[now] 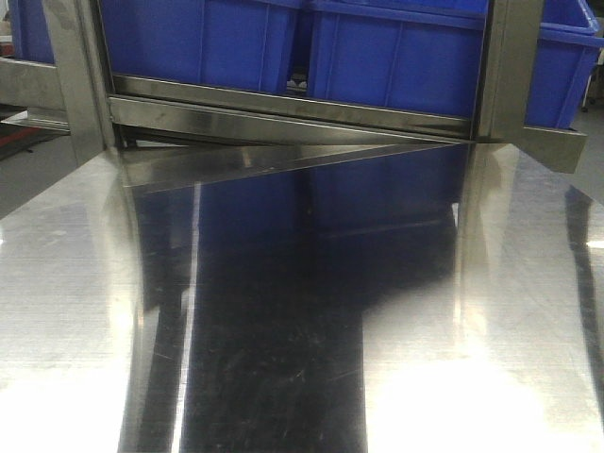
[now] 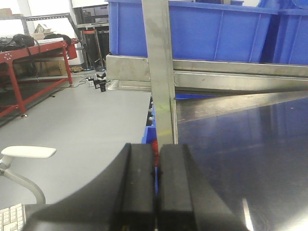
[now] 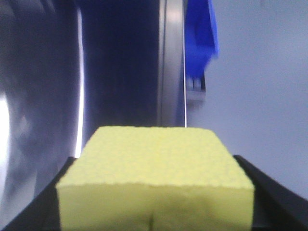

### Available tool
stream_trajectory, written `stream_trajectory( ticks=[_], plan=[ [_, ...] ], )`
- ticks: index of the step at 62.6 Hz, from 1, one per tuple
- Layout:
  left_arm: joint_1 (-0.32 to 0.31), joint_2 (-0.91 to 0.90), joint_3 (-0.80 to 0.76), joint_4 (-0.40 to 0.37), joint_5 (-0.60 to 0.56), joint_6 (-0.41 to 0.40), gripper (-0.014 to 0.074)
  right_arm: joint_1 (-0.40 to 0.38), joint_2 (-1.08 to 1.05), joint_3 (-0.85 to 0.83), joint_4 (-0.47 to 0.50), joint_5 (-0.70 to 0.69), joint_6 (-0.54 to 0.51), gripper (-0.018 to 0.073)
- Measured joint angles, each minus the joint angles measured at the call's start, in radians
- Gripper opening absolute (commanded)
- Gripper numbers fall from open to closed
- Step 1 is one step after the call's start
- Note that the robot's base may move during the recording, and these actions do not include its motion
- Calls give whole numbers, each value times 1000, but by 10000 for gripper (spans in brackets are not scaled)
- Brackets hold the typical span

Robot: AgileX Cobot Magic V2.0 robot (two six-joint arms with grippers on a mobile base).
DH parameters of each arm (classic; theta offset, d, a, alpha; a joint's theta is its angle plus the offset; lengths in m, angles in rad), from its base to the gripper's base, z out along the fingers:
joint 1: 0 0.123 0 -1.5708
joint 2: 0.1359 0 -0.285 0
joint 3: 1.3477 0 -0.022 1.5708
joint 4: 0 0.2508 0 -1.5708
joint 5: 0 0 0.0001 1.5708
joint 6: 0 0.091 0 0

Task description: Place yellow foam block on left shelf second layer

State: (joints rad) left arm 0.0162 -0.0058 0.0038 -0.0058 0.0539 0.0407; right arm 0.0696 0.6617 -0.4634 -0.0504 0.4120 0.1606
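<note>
The yellow foam block (image 3: 154,168) fills the lower half of the right wrist view, porous top face up. My right gripper (image 3: 154,161) is shut on it, with its black fingers (image 3: 65,178) showing at both sides of the block. It hangs beside a steel shelf upright (image 3: 171,62) and a shiny shelf surface (image 3: 43,96). My left gripper (image 2: 156,154) is shut with nothing between its pads, just in front of a steel shelf post (image 2: 161,72). The front view shows the polished shelf layer (image 1: 302,283) and neither gripper.
Blue plastic bins (image 1: 396,57) stand on the layer above, behind a steel rail (image 1: 293,113). A further blue bin (image 3: 199,33) shows past the upright. Left of the shelf lie grey floor (image 2: 82,125), a red-framed table (image 2: 29,72) and a white object (image 2: 26,152).
</note>
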Motion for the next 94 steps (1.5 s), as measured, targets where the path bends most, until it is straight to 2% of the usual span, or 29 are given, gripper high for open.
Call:
stream_trajectory(
  ticks=[11, 17, 36, 94],
  plan=[
    [0, 0, 0, 0, 0, 0, 124, 0, -173, 90, 1, -173, -2, 501],
    [0, 0, 0, 0, 0, 0, 124, 0, -255, 131, 1, -223, -12, 501],
    [0, 0, 0, 0, 0, 0, 124, 0, -468, 197, 1, -250, -41, 501],
    [0, 0, 0, 0, 0, 0, 124, 0, -484, 205, 1, -251, -44, 501]
  ],
)
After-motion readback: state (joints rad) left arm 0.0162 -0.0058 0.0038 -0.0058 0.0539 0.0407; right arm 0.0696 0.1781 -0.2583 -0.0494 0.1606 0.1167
